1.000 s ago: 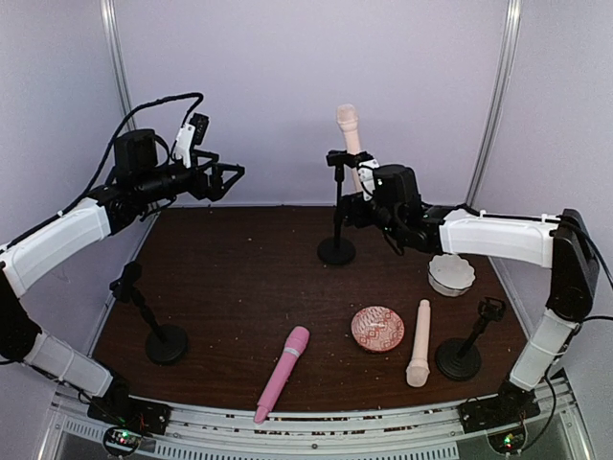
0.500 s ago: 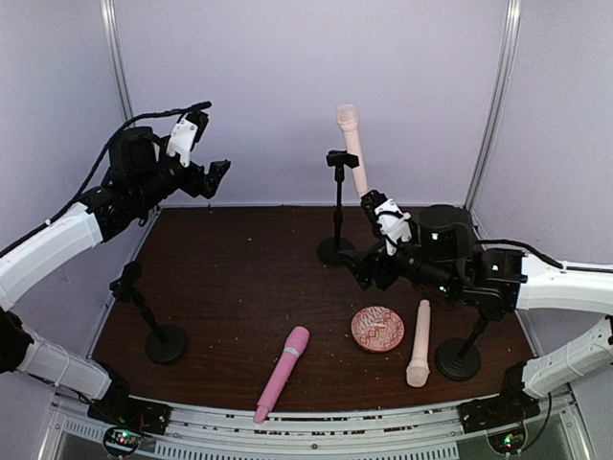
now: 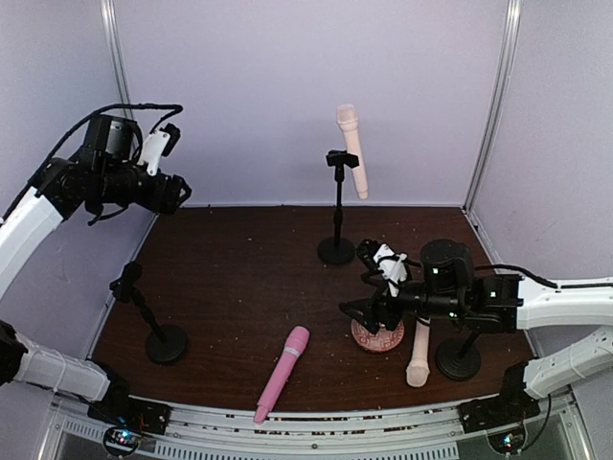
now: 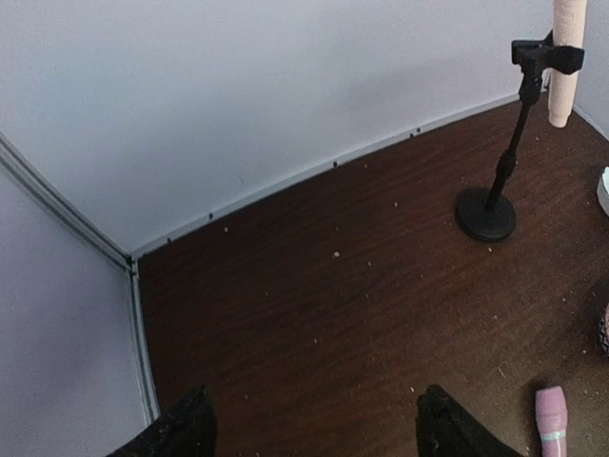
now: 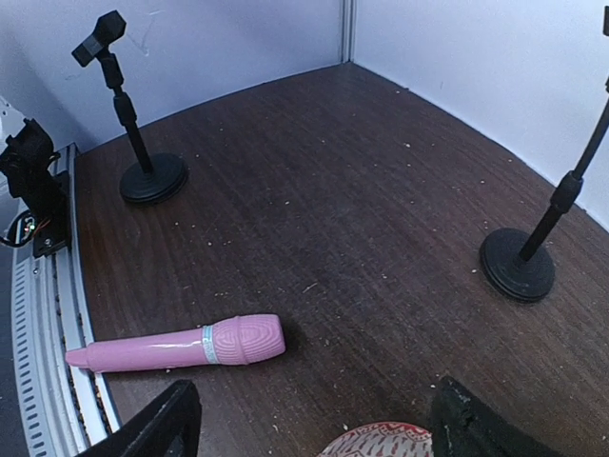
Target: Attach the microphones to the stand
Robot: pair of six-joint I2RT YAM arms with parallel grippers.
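One cream microphone [image 3: 351, 144] stands clipped in the back stand [image 3: 336, 206], its lower end showing in the left wrist view [image 4: 564, 76]. The pink microphone [image 3: 283, 372] lies flat near the front edge, head toward the middle [image 5: 181, 345]. A second cream microphone [image 3: 420, 342] lies at front right beside the right stand [image 3: 465, 345]. The left stand [image 3: 153, 321] holds nothing. My right gripper [image 3: 369, 311] hovers open and empty [image 5: 314, 400] just right of the pink microphone's head. My left gripper [image 3: 177, 196] is high by the left wall, open and empty [image 4: 314, 409].
A round patterned pink dish [image 3: 376, 329] sits under my right gripper, its rim at the bottom of the right wrist view [image 5: 381, 440]. A white edge [image 4: 603, 190] shows at the far right of the left wrist view. Walls close the back and sides; a metal rail [image 3: 316, 422] runs along the front.
My right gripper has left the cream microphone clipped on the back stand and swung forward and down over the dish. My left arm has drawn back toward the left wall.
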